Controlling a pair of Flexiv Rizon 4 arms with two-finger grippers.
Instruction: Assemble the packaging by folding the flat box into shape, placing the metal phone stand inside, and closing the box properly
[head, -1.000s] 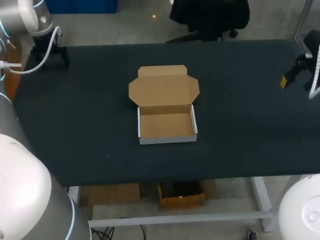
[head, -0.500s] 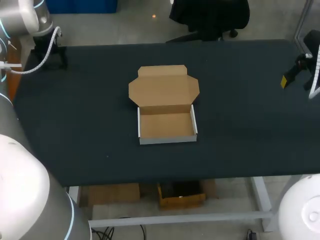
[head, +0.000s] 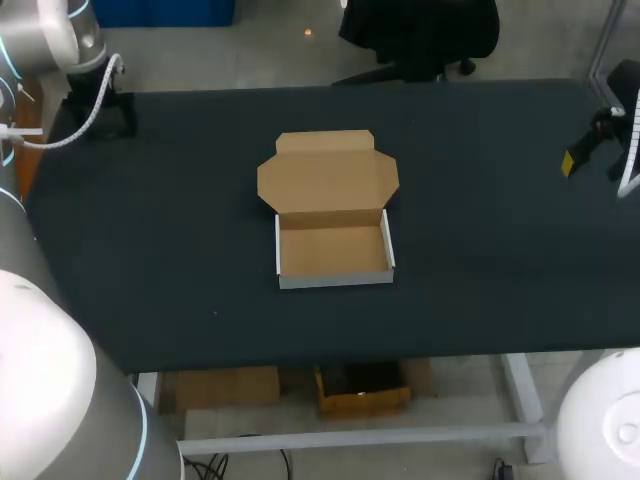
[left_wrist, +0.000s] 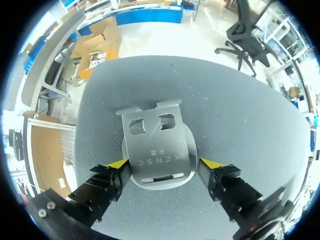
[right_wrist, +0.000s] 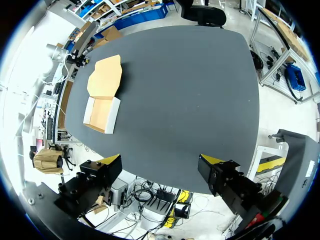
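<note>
My left gripper stands spread wide at the far left corner of the table. The metal phone stand lies flat on the table's dark, finely grained cloth between my fingers. It is a smooth, matte grey plate with a rounded near end, two cut-out windows and a bent lip at its far edge. A line of engraved characters runs across it. My yellow tips sit just beside its edges.

The cardboard box rests mid-table, folded into a shallow tray with white outer walls and a plain brown inside. Its lid lies open flat behind it, side flaps out.

My right gripper hangs open over the table's right edge, well apart from the box. My left gripper has shifted and closed slightly since a second ago.
</note>
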